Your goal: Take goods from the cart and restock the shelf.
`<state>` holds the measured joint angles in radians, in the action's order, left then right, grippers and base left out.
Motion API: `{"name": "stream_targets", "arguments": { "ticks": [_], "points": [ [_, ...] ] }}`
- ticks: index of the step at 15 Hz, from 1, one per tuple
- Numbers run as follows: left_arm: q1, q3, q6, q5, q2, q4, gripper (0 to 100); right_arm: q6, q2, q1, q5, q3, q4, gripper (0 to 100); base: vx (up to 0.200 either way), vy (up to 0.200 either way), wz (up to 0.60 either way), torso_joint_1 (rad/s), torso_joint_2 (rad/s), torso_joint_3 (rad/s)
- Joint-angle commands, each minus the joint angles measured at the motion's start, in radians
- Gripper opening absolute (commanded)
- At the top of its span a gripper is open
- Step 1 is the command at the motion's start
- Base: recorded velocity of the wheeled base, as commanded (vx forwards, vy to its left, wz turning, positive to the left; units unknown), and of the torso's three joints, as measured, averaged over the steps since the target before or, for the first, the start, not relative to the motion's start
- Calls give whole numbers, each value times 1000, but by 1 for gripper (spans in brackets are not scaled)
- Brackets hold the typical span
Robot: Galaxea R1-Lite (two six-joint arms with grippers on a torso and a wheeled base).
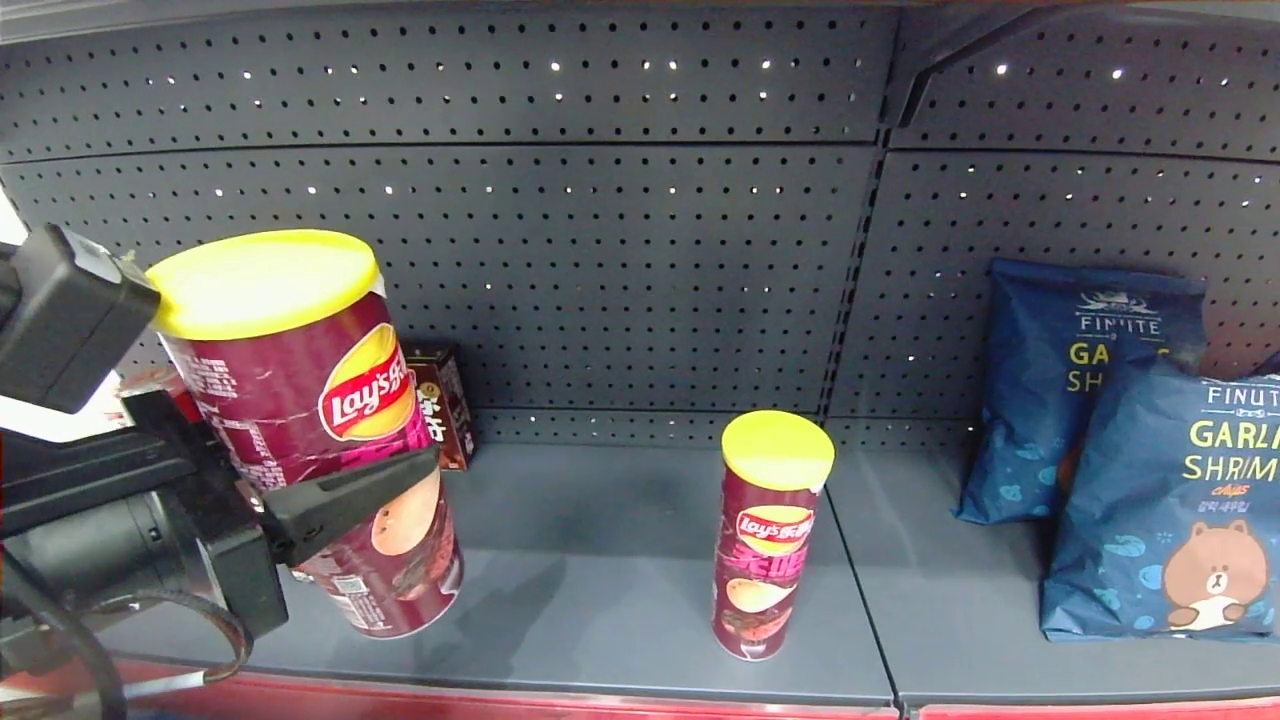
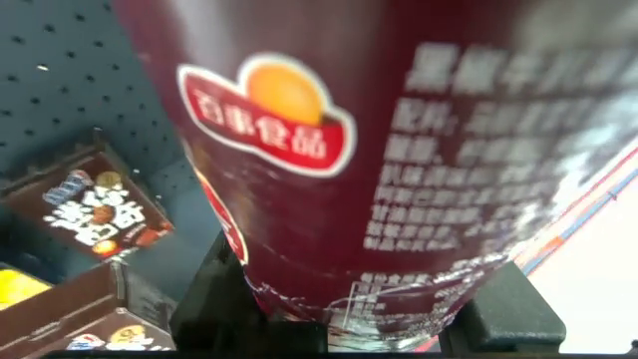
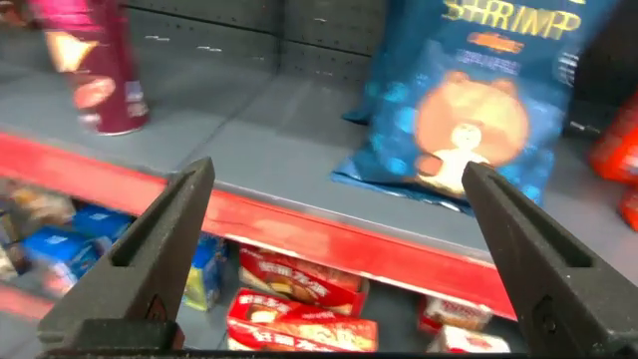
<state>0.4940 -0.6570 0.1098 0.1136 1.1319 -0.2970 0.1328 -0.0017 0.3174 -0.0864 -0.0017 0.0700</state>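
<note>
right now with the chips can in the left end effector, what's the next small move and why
Probably tip the held can upright and ease it down onto the shelf board. The left end effector grips it mid-body, the can leans, and bare board lies between it and the standing can.

2 blue snack bags [image 1: 1165,520] on rt; brown box [image 1: 445,400] at back left.

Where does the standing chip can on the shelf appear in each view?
Head view: standing can, mid-shelf, left of the blue snack bags.
Left wrist view: not in it; that is the held can.
Right wrist view: standing can on the shelf, beyond the right gripper.
Shared landmark: the shelf's red front edge.
</note>
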Motion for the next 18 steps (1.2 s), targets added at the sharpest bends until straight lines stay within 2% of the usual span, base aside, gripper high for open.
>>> {"name": "stream_targets", "arguments": {
  "ticks": [1,8,10,11,14,15,16,18],
  "points": [
    [0,17,1,0,-3,-1,0,1,2,0,11,0,1,100,0,0,0,0,0,0],
    [-19,53,-4,0,5,12,0,2,2,0,30,0,-1,100,0,0,0,0,0,0],
    [-3,43,-48,3,43,4,0,2,2,0,33,0,-1,100,0,0,0,0,0,0],
    [12,22,-61,8,49,12,0,4,2,0,34,0,-1,100,0,0,0,0,0,0],
    [6,-10,-53,14,144,-7,0,4,2,0,43,0,-1,100,0,0,0,0,0,0],
    [5,-21,-61,17,190,-34,0,1,2,0,42,0,-1,100,0,0,0,0,0,0],
    [-5,-23,-62,51,224,-68,0,2,2,0,42,0,-1,100,0,0,0,0,0,0],
    [-35,-9,-62,213,275,-129,0,2,2,0,43,0,-1,100,0,0,0,0,0,0]
  ]
}}
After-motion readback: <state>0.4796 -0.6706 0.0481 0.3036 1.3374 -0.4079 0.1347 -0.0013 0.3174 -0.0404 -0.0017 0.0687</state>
